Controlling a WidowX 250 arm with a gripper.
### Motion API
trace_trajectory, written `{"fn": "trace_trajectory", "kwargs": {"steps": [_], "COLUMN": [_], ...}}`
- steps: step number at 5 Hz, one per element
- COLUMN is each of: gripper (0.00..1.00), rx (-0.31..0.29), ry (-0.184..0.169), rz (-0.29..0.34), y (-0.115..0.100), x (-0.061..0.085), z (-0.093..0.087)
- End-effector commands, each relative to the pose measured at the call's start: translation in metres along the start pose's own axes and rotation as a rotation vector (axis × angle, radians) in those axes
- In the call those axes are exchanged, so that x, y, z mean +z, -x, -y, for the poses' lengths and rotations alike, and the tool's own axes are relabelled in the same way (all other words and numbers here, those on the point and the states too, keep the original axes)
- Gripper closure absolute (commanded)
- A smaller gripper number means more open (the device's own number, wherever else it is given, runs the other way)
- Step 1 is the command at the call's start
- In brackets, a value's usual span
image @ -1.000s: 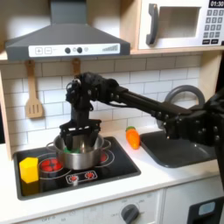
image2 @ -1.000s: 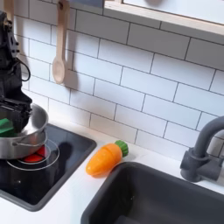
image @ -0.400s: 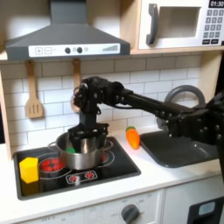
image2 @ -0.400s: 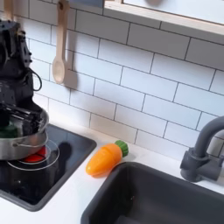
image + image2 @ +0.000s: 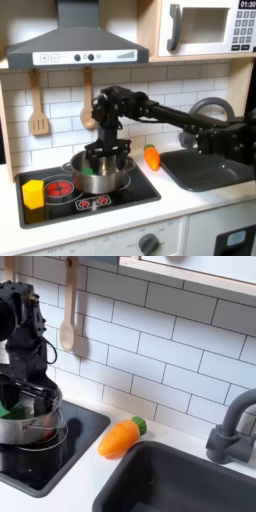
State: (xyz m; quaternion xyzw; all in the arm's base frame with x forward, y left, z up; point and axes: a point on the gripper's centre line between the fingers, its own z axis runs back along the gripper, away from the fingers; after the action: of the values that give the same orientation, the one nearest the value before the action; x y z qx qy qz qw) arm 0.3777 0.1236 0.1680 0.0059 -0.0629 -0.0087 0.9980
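Observation:
A silver pot point(image 5: 102, 180) stands on the black toy stove point(image 5: 135, 189), over the burners. My gripper point(image 5: 106, 158) reaches down from above and is open, its black fingers down in the pot. A green object point(image 5: 85, 171) lies inside the pot at the first exterior view's left. In the second exterior view the gripper point(image 5: 28, 396) sits on the pot point(image 5: 25, 428), and the green object point(image 5: 8, 411) shows at the rim. An orange carrot point(image 5: 151, 157) lies on the counter to the pot's right, apart from it.
A yellow block point(image 5: 33, 192) stands on the stove's left edge beside a red burner point(image 5: 58, 187). The carrot point(image 5: 120, 437) lies between stove and dark sink point(image 5: 190, 481), whose grey faucet point(image 5: 232, 421) rises behind. A wooden spoon point(image 5: 68, 306) and a spatula point(image 5: 38, 105) hang on the tiled wall.
The gripper and the pot have slid together toward the first exterior view's right, from the stove's middle toward the right burner. The red burner is now uncovered.

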Motion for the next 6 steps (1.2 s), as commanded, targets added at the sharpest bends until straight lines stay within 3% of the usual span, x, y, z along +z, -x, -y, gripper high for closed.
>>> {"fn": "trace_trajectory", "kwargs": {"steps": [1,6], "gripper": [0.0,0.0], "rx": [-0.01,-0.056], "ry": [0.003,0.024], "rz": [0.003,-0.002], "y": [0.005,0.014], "x": [0.003,0.007], "z": [0.007,0.035]}}
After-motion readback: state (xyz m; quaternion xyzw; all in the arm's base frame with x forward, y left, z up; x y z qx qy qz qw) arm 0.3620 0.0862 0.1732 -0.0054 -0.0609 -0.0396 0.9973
